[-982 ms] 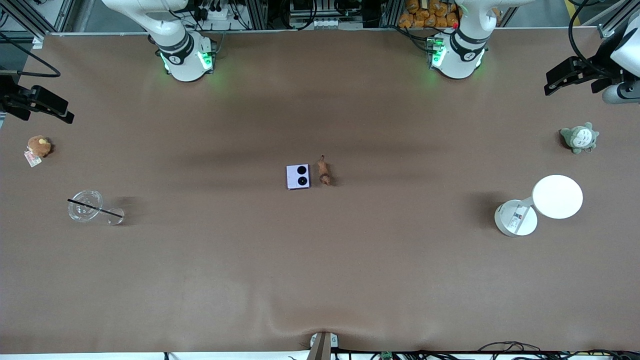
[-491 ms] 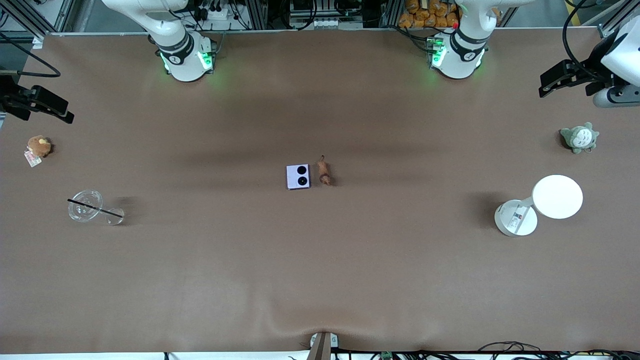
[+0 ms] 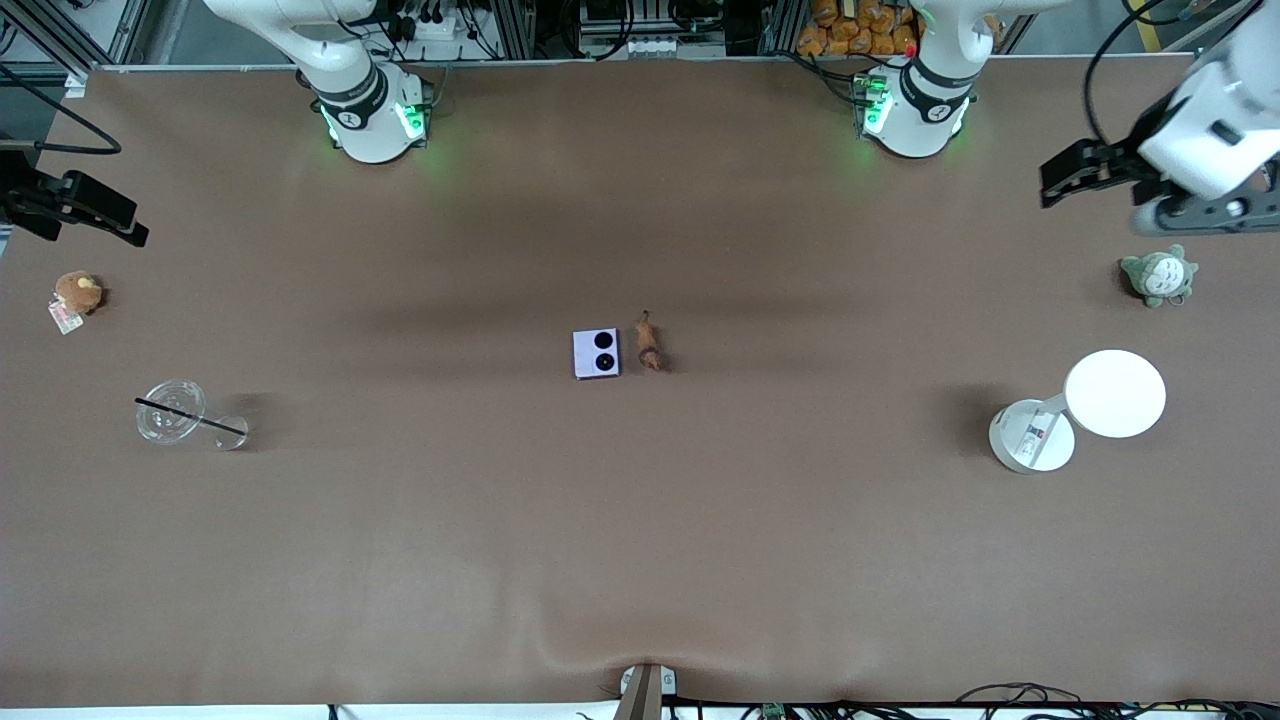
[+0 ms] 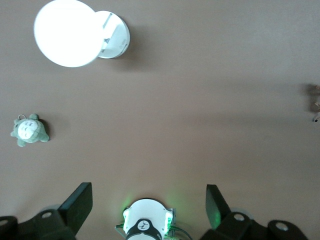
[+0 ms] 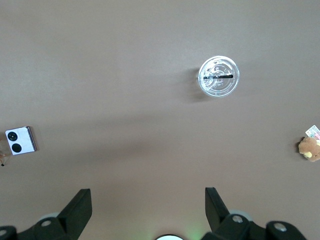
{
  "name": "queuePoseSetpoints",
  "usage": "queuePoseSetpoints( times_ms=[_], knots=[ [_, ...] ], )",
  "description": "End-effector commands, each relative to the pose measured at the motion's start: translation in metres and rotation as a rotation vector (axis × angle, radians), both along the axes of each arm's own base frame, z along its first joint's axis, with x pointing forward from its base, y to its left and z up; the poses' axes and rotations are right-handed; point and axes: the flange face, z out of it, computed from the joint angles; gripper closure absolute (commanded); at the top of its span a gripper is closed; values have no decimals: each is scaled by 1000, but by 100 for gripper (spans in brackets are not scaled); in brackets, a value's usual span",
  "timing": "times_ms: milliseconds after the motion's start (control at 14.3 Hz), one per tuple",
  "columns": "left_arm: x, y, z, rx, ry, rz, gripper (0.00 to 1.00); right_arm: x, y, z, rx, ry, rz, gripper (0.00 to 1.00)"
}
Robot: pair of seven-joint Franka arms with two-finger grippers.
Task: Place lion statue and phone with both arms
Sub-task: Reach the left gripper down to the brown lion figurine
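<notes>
The phone (image 3: 596, 353), a small square lavender one with two black circles, lies flat at the table's middle. The reddish-brown lion statue (image 3: 648, 342) lies right beside it, toward the left arm's end. My left gripper (image 3: 1062, 184) is open and empty, high over the left arm's end of the table. My right gripper (image 3: 118, 224) is open and empty, high over the right arm's end, and waits. The right wrist view shows the phone (image 5: 20, 141) at its edge and the open right gripper (image 5: 148, 202). The left wrist view shows the statue (image 4: 315, 97) at its edge and the open left gripper (image 4: 148, 202).
A white disc lamp (image 3: 1085, 405) and a grey-green plush (image 3: 1158, 275) sit at the left arm's end. A clear cup with a black straw (image 3: 175, 415) and a round brown plush with a tag (image 3: 76, 295) sit at the right arm's end. The brown table (image 3: 640, 550) spreads around the phone.
My left gripper has moved over the table toward its middle, and its wrist has turned. The right arm, the phone and the statue have not moved.
</notes>
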Motion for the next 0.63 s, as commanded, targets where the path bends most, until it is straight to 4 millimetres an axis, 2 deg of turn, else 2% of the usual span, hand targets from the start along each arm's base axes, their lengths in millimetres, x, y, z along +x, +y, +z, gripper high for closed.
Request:
queuePoseSetpoints(
  times_ms=[0, 210, 280, 561],
  knots=[
    [5, -47, -11, 8, -10, 21, 0, 1, -1, 2, -4, 6, -4, 0],
    [6, -107, -47, 29, -2, 9, 0, 1, -1, 2, -4, 6, -4, 0],
    [9, -113, -60, 29, -8, 38, 0, 0, -1, 2, -4, 7, -4, 0],
    [2, -166, -101, 24, -10, 14, 0, 0, -1, 1, -4, 9, -5, 0]
  ],
)
